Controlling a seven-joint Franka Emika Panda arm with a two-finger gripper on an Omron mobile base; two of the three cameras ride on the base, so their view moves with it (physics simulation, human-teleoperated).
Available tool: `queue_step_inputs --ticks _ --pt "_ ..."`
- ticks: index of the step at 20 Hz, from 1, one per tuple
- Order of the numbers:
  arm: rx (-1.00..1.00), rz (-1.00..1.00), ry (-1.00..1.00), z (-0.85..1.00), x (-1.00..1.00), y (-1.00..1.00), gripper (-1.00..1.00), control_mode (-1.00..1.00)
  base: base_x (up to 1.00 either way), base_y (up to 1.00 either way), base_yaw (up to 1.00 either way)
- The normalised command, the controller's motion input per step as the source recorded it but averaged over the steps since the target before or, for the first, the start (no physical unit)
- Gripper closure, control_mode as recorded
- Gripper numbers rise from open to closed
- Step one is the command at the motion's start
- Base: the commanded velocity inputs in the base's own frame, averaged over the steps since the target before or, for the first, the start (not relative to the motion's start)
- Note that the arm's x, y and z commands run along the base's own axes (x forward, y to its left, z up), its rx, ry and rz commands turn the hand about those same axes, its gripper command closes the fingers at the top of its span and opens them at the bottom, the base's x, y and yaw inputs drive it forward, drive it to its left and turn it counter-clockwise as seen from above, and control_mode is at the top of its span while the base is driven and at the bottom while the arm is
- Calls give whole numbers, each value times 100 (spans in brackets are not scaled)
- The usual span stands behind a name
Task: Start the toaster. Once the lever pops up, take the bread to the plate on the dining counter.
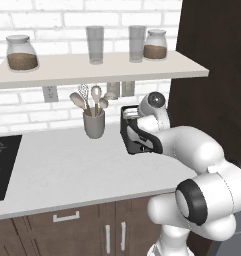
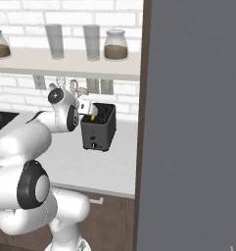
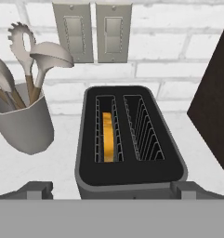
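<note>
Dark two-slot toaster (image 3: 129, 139) on pale worktop (image 1: 67, 165), bread slice (image 3: 108, 135) sunk in its left slot, grey utensil cup (image 3: 21, 123) left of toaster, gripper (image 3: 113, 189) poised above toaster's near end, fingers spread wide, holding nothing

Toaster (image 3: 129, 139) stands near worktop's (image 1: 62, 170) back edge; utensil cup (image 3: 23, 123) just left, dark cabinet side (image 3: 215, 111) close right. Space above slots open; front worktop bare.

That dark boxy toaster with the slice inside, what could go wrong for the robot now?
The golden-crusted bread slice sits deep in the left slot of the dark boxy toaster, so the open gripper might clip the slot's wire guides. The grey utensil cup stands close beside; a sideways swing could knock it.
</note>
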Motion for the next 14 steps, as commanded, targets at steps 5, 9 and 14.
queue_step_inputs --ticks 5,9,14 --pt "0 0 0 0 0 0 -100 -100 0 0 0" --pt "0 0 0 0 0 0 -100 -100 0 0 0" --pt "0 0 0 0 0 0 -100 -100 0 0 0"
